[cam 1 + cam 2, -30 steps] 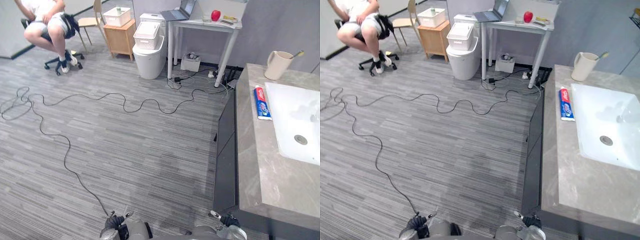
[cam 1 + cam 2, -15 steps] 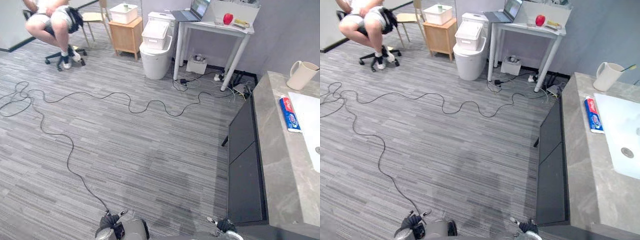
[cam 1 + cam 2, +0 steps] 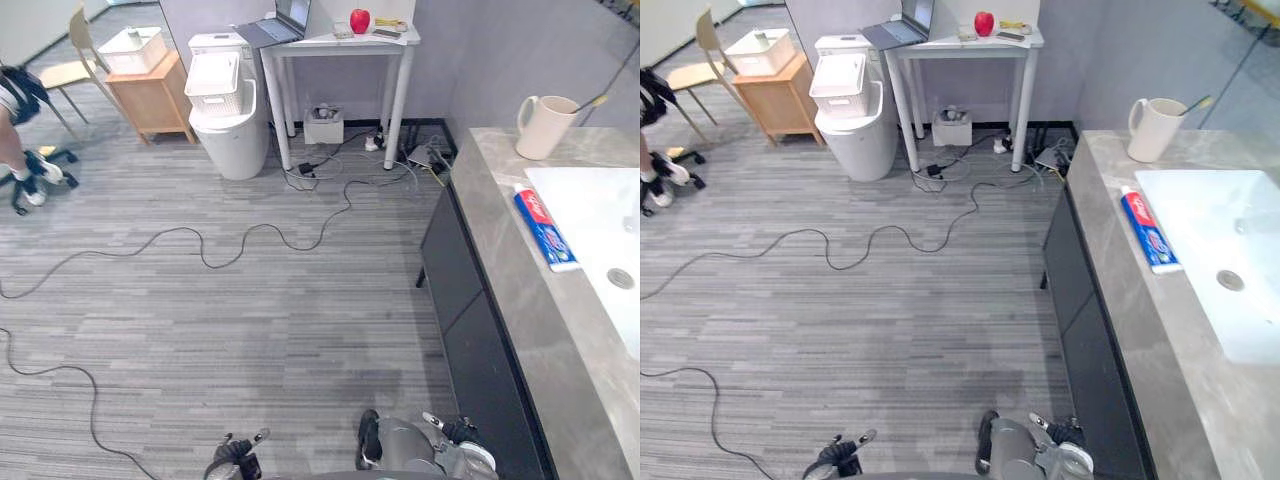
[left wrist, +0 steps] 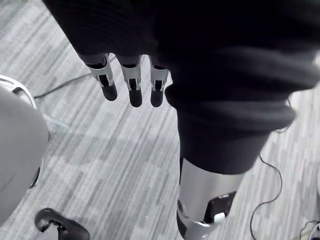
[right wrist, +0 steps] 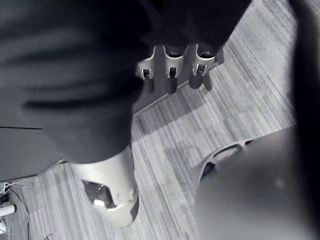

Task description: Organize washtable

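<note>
The toothpaste tube (image 3: 545,228) lies flat on the grey washtable (image 3: 540,300) at the right, just beside the left edge of the white sink (image 3: 600,215). Farther back stands a cream mug (image 3: 545,127) with a toothbrush (image 3: 592,103) in it. The left hand (image 4: 130,80) and right hand (image 5: 172,67) hang over the floor, fingers straight and relaxed, holding nothing.

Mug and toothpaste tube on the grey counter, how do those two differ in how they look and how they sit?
The mug stands upright; the toothpaste tube lies flat. The mug is plain cream with a handle; the toothpaste tube is printed red, blue and white. The mug sits at the far end of the counter; the toothpaste tube lies nearer, alongside the sink. Both rest on the same grey counter.
</note>
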{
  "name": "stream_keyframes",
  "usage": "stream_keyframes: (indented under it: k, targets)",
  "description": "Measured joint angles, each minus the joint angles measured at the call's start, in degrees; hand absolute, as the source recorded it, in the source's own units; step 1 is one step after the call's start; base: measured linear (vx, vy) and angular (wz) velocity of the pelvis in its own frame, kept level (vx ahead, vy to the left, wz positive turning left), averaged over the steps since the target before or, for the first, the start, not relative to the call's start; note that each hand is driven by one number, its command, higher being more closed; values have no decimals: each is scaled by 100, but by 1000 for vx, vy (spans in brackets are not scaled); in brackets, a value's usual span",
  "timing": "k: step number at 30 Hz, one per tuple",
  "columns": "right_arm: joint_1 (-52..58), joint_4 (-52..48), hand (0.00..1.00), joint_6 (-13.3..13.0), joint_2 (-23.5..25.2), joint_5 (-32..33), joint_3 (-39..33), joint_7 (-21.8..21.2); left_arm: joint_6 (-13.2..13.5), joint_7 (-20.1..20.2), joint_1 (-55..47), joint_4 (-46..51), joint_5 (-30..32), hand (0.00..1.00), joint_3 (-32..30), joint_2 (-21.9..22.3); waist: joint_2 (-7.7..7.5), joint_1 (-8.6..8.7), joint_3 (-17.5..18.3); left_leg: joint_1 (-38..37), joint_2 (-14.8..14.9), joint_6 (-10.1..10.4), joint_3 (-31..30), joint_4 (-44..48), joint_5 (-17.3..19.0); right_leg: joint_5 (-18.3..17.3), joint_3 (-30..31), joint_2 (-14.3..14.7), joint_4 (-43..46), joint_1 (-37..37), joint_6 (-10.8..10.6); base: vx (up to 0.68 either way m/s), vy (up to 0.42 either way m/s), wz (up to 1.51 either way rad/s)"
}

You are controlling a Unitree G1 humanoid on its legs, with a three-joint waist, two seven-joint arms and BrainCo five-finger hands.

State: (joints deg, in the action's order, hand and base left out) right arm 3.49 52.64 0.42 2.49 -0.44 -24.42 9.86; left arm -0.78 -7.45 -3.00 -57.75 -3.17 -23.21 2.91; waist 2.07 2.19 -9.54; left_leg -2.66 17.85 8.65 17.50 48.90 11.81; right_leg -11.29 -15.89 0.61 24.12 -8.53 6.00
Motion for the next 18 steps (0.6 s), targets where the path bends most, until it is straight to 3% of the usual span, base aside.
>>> stream_keyframes:
  k: [2,4,6,7,9,11,12,15,16,17,18]
  targets:
    - [-13,16,0,5,-4,44,77,6,-2,-1,-66,116,-16,0,5,-24,-33,-20,-9,331,89,-74,5,546,144,-99,336,191,-182,280,102,321,-35,-95]
    - [-14,62,0,12,-6,73,118,5,-2,-7,-101,170,-29,0,3,-38,-88,-30,-19,629,49,-271,137,278,374,-64,729,284,-394,540,45,328,30,-104]
    - [4,112,0,16,-15,110,121,8,1,-12,-84,224,-73,0,7,-32,-128,-147,-17,924,-179,-471,-31,-529,504,-91,1340,290,-517,785,-39,391,159,-156]
    - [20,124,0,10,-16,105,120,9,18,-25,-79,243,-73,0,5,-5,-136,-198,-16,1142,-519,-458,-631,-1181,495,-144,1851,276,-555,905,-140,315,236,-173]
    - [37,130,0,6,-20,104,134,11,27,-31,-96,237,-74,0,4,7,-136,-255,3,1282,-839,-386,-1550,-1956,449,-321,2456,273,-501,945,-254,288,310,-171]
    - [76,122,0,2,-53,104,252,10,56,-34,-97,226,-77,0,2,9,-132,-263,12,1337,-987,-357,-2068,-2465,368,-508,2923,298,-326,945,-430,283,351,-162]
    - [109,122,0,7,-49,101,270,11,75,-39,-123,209,-99,0,-25,15,-97,-306,75,1212,-1000,-329,-2021,-2397,7,-715,3301,319,-79,929,-590,414,535,-198]
    - [254,112,0,12,125,27,485,-10,97,-39,-175,151,-104,0,-187,-192,-485,-307,335,866,-1046,-549,-918,-2264,366,-732,3346,-13,601,506,-928,321,438,-174]
    - [224,84,0,9,166,-15,473,-9,96,-44,-168,131,-103,0,-197,-239,-558,-309,317,629,-1008,-631,-501,-2324,450,-571,2986,-139,1105,181,-1193,229,334,-172]
    - [219,79,0,9,167,-17,463,-9,96,-45,-161,109,-99,0,-191,-254,-573,-313,305,483,-1003,-657,-314,-2393,466,-498,2721,-230,1396,-1,-1278,165,286,-165]
    - [195,46,0,9,172,-2,428,-8,97,-50,-127,72,-96,0,-157,-256,-537,-304,281,145,-995,-694,58,-2580,487,-505,2008,-477,1947,-256,-1263,117,265,-148]
